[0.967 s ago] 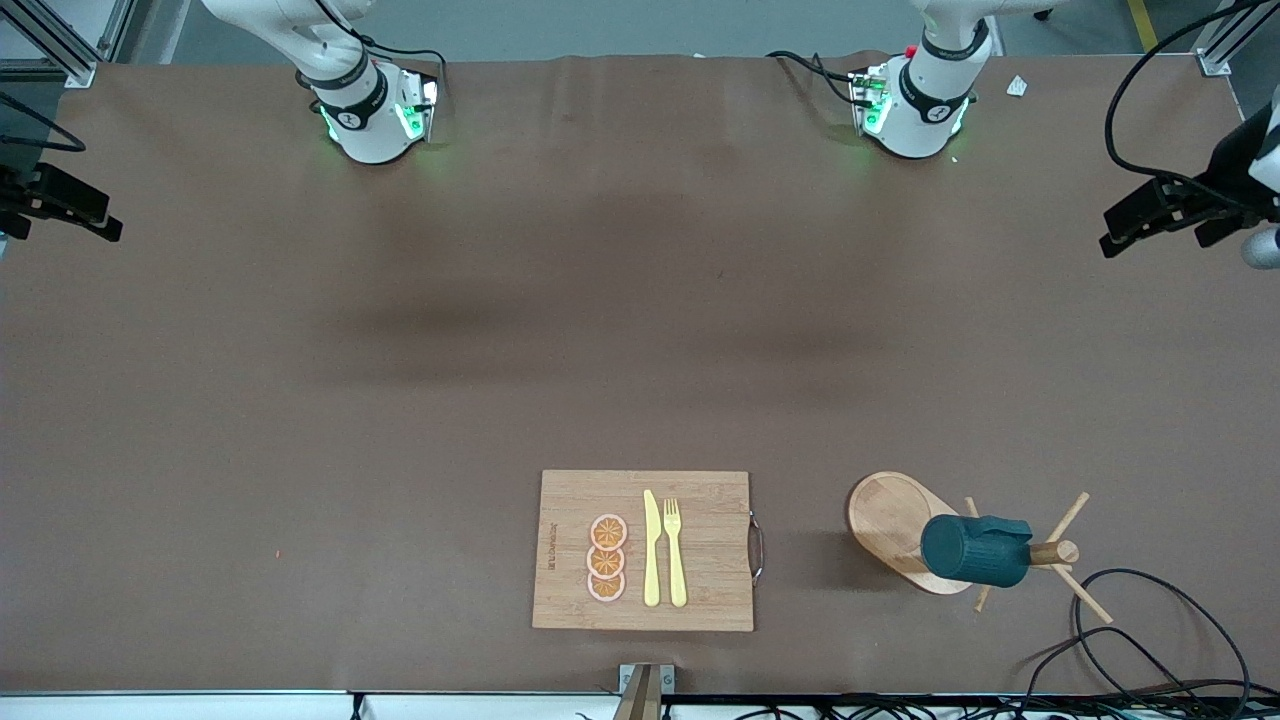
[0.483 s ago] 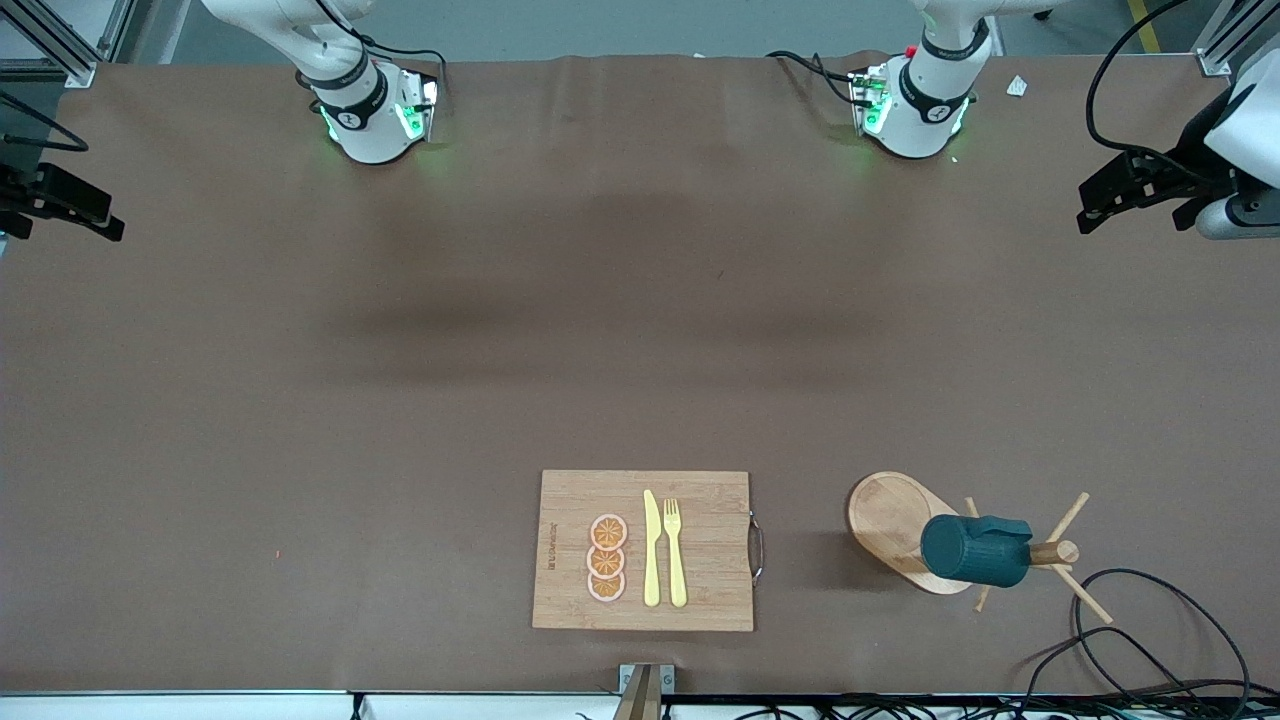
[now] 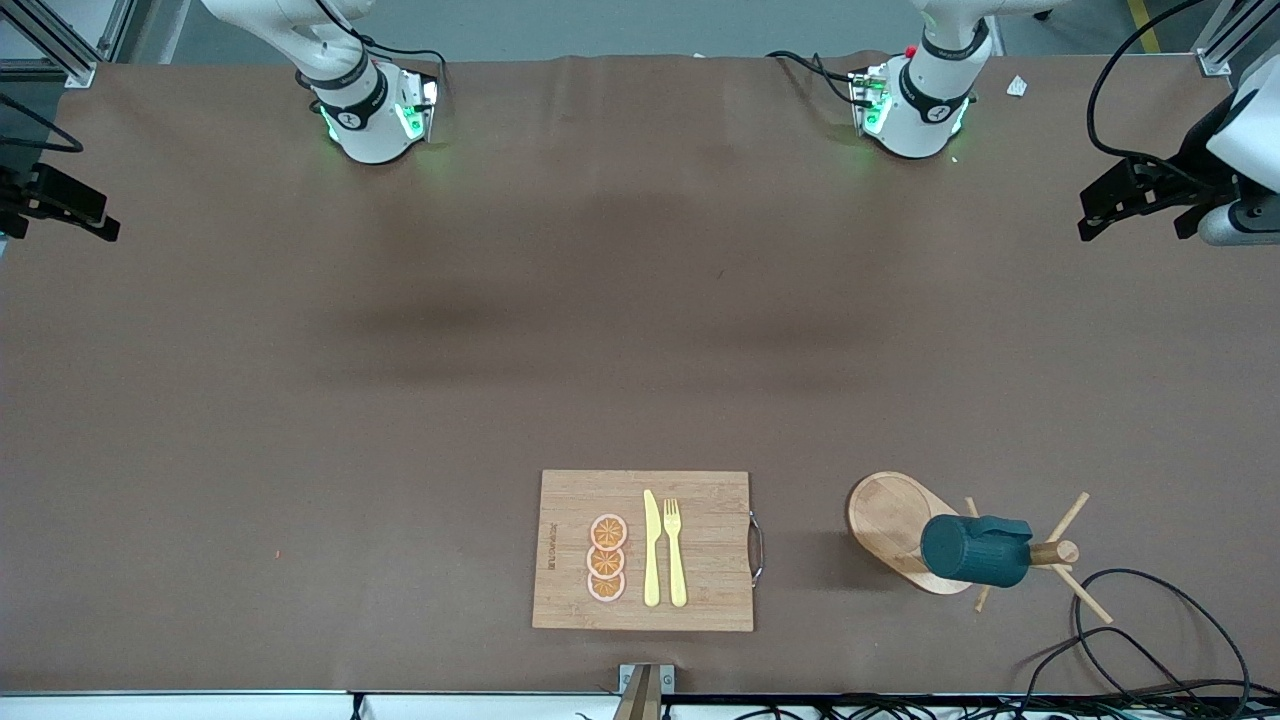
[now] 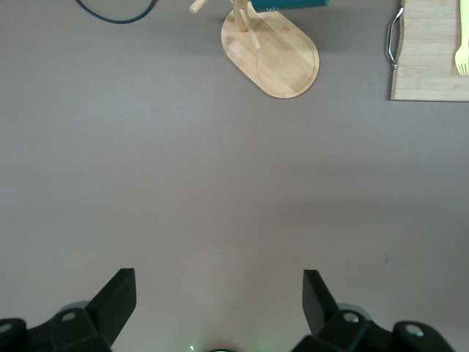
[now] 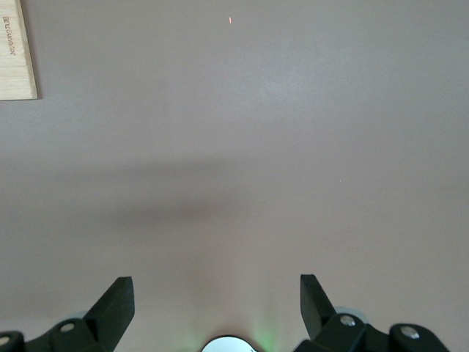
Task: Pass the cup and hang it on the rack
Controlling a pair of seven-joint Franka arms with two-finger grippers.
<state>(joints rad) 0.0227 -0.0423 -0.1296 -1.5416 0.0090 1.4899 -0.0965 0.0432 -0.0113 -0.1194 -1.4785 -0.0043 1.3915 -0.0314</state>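
Note:
The dark teal ribbed cup [image 3: 975, 550] hangs on its side on a peg of the wooden rack [image 3: 885, 515], which stands near the front edge toward the left arm's end. The rack's oval base [image 4: 282, 55] and an edge of the cup [image 4: 289, 4] also show in the left wrist view. My left gripper [image 3: 1085, 212] is open and empty, up over the table's edge at the left arm's end; its jaws [image 4: 218, 275] stand wide over bare mat. My right gripper [image 3: 108, 220] is open and empty over the right arm's end [image 5: 216, 282].
A bamboo cutting board [image 3: 700, 500] lies beside the rack near the front edge, holding three orange slices [image 3: 606, 558], a yellow knife [image 3: 651, 548] and a fork [image 3: 675, 550]. Black cables [image 3: 1150, 640] lie next to the rack at the front corner.
My left gripper has shifted slightly in over the table's edge, then almost stopped. The right gripper, cup and rack have not moved.

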